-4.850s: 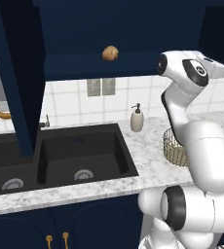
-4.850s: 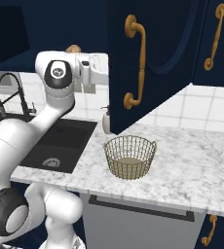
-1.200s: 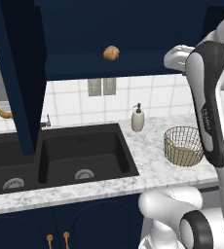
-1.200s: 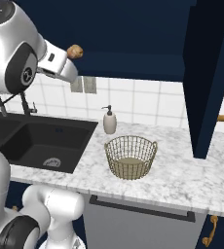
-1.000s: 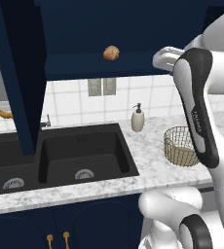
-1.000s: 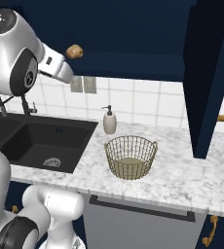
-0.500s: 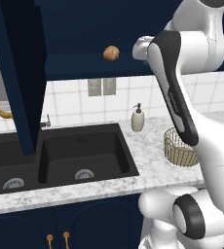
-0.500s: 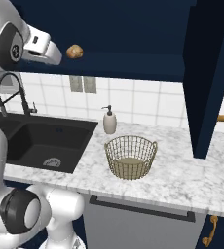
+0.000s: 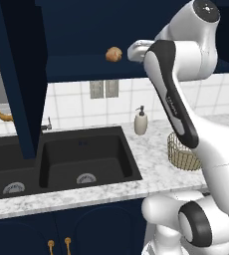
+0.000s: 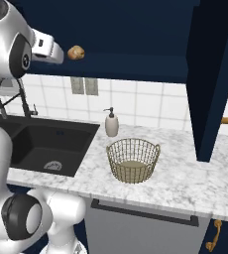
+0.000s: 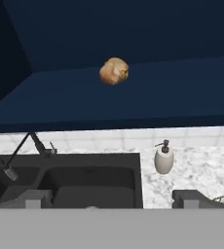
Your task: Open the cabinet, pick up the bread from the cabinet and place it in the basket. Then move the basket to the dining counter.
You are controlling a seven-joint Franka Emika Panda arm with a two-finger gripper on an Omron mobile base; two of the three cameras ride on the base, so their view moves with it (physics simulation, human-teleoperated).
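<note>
Cabinet (image 9: pixel 22 74) doors stand open, so that step is done. Over the last second I have swung the arm up from the right toward the shelf, and the jaws (image 11: pixel 111 199) have gone from closed to wide apart, empty, which I judge readies them for the pick. The bread (image 11: pixel 114 71) sits on the cabinet's bottom shelf, ahead of the jaws and clear of them, roughly centred. The basket (image 10: pixel 133 159) waits on the table below, near the soap dispenser (image 10: pixel 111 123).
</note>
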